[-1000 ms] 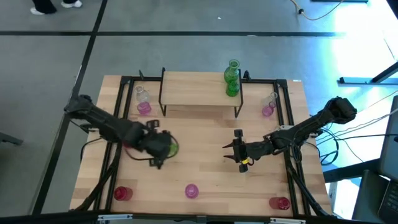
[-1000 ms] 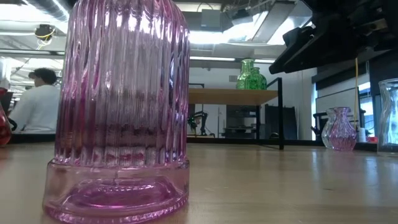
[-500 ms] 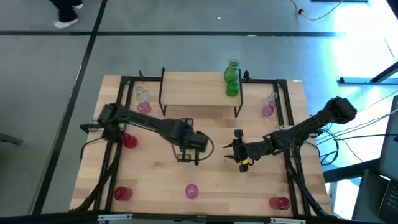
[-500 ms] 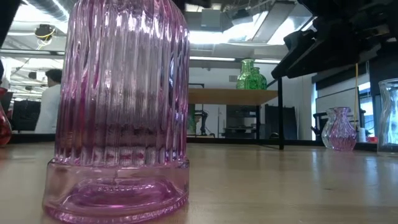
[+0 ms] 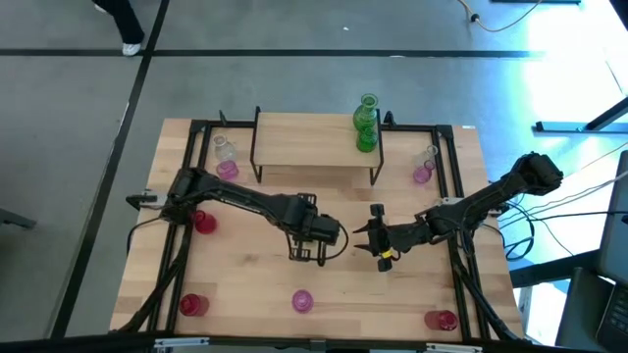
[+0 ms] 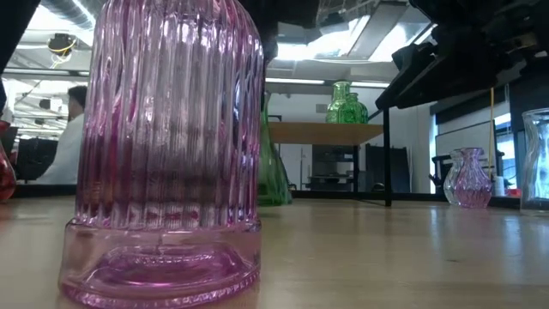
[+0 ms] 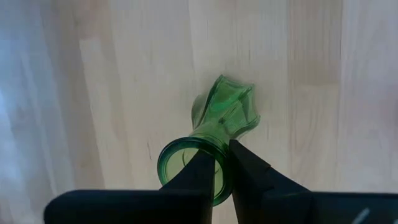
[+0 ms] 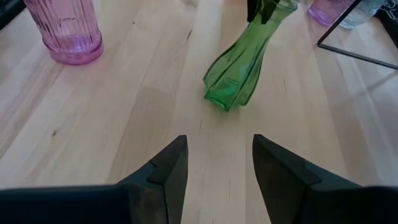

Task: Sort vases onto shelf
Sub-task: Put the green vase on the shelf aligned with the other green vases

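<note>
High view: the left claw (image 5: 316,238) is shown at the middle of the worktop (image 5: 245,284), closed on the rim of a green vase (image 5: 329,235) that is largely hidden beneath it. The right claw (image 5: 377,235) waits just beside, its fingers apart and empty. On the shelf (image 5: 304,142) at the far side two green vases already stand. Pink, red and clear vases remain scattered about the worktop.

Low view: a ribbed pink vase (image 6: 167,146) fills the foreground. Behind it the lower body of the held green vase (image 6: 273,176) is seen; whether its base touches the wood cannot be told from here.

Left wrist view: the two fingers (image 7: 200,177) are seen pinching the wall of the vase's mouth, one finger inside the rim and one outside, with the twisted body hanging below.

Right wrist view: the green vase (image 8: 239,68) is seen tilted, gripped at its neck by the other arm, with the right claw (image 8: 216,163) open towards it.

Procedure, as judged: the step in hand appears to be handover of the green vase to the right claw. The pinch on smooth glass is narrow, so the vase should be held steady, and released only when the right claw has closed firmly on it.
</note>
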